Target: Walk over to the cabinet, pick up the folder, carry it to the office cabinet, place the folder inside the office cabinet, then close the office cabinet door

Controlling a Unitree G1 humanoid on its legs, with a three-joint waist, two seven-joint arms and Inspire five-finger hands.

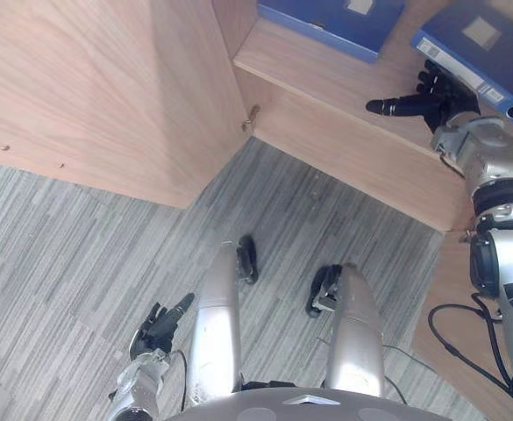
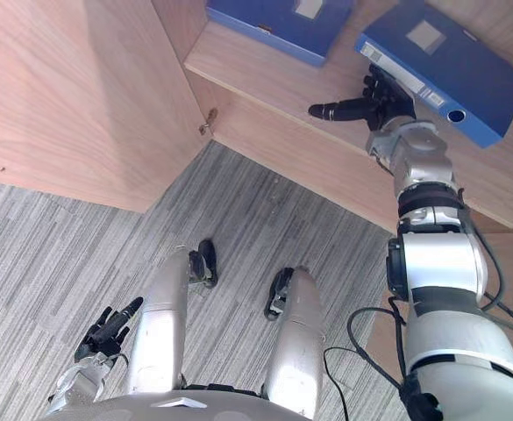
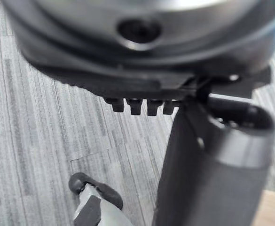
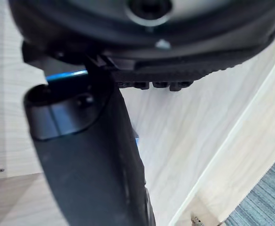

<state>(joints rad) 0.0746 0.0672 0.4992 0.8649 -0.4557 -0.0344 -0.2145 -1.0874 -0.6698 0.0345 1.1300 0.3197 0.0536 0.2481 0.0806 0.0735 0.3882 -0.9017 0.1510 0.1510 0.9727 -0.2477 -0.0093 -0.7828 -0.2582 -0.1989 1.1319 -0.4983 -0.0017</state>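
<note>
Overhead in the left eye view, at one o'clock: blue folder [image 1: 480, 53], tilted on the shelf [image 1: 326, 79] of the open wooden cabinet [image 1: 361, 162]. Just under it, right hand [image 1: 431, 101], open, fingers straight against the folder's near edge, thumb stuck out toward nine o'clock. At twelve o'clock on the same shelf, second folder [image 1: 331, 17], also blue, apart from the first. At ten o'clock, door [image 1: 89, 88], swung wide, with a hinge [image 1: 251, 118] at its inner edge. At seven o'clock, left hand [image 1: 155, 329], low over the grey striped carpet [image 1: 63, 263], fingers loose and spread, holding nothing.

Next, the right eye view: same layout. Blue folder at one o'clock, second folder at twelve, right hand touching the near edge of the blue folder, not wrapped round it. Left hand down at seven o'clock.

Then the left wrist view: fingertips [image 3: 137, 107] in a short row, uncurled, with carpet beyond and nothing between them and the thumb.

Lastly, the right wrist view: big dark thumb [image 4: 90, 155] stretched out over pale wood, a thin strip of blue beside its base. Contact with the folder not clear from this angle.
</note>
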